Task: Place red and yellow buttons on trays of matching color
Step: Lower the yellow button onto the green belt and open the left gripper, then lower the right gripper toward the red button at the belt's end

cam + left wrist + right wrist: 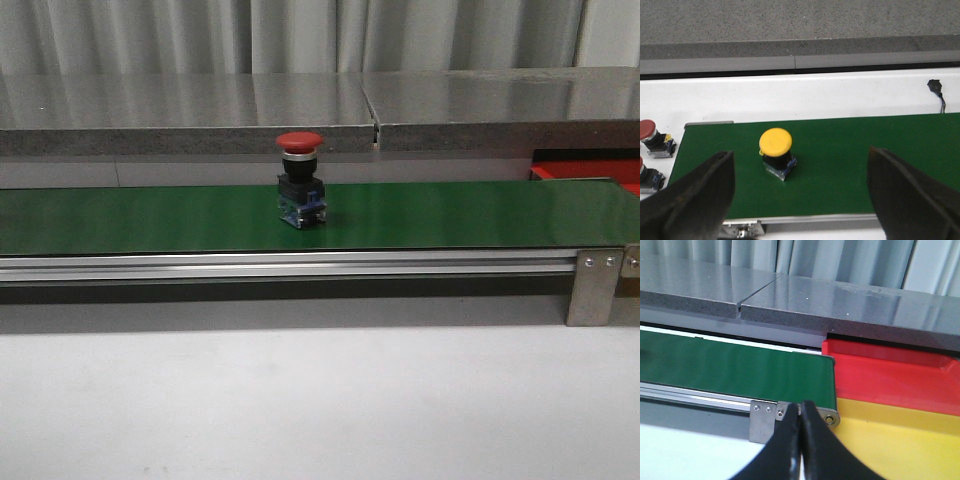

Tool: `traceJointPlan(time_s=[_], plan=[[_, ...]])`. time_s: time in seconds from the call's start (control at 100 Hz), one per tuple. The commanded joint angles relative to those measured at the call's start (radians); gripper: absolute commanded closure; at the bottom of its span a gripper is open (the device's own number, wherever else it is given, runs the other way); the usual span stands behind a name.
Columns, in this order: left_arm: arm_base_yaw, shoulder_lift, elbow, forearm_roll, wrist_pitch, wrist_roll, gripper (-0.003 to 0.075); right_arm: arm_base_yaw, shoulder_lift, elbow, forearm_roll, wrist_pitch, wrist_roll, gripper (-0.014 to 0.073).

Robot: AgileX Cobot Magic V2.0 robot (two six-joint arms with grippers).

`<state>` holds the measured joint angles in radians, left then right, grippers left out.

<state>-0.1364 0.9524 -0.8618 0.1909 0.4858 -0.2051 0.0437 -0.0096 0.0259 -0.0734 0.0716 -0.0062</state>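
A red button (300, 185) stands upright on the green belt (450, 215) in the front view; no gripper shows there. In the left wrist view a yellow button (775, 145) stands on the belt (865, 150), a little ahead of my open left gripper (800, 154) and nearer one finger; nothing is between the fingers. Two more red buttons (647, 131) (644, 172) lie on the white table beside the belt's end. My right gripper (801, 407) is shut on nothing, over the belt's end bracket. Just past it lie the red tray (890, 375) and a yellow tray (900, 440).
A grey stone ledge (200, 110) runs behind the belt, with curtains beyond. The belt has an aluminium side rail (280, 265) and an end bracket (592, 285). A corner of the red tray (585, 172) shows at the far right. A small black connector (936, 87) lies on the white strip.
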Motion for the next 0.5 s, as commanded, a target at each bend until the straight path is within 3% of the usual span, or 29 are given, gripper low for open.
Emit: traceJointPlan(time_s=[0.0,0.15,0.25,0.36,0.49], plan=[[-0.006,-0.107,0.058,-0.001,-0.077,-0.024,0.0185,0.001,-0.014,-0.009,-0.011,-0.084,-0.001,0.0654],[-0.006,-0.284,0.198,-0.005,-0.077,-0.026,0.0191,0.001,-0.014,-0.009,-0.011,-0.084,-0.001,0.0654],[-0.006,-0.394,0.281,-0.009,-0.077,-0.026,0.0244,0.001,-0.014,-0.009,-0.011,-0.084,-0.001,0.0654],[-0.006,-0.506,0.348,-0.011,-0.077,-0.026,0.0372,0.001,-0.014,-0.009,-0.011,-0.084,-0.001,0.0654],[-0.006,-0.601,0.404,-0.012,-0.077,-0.026,0.0612,0.001,-0.014,-0.009,-0.011,-0.084,-0.001,0.0654]])
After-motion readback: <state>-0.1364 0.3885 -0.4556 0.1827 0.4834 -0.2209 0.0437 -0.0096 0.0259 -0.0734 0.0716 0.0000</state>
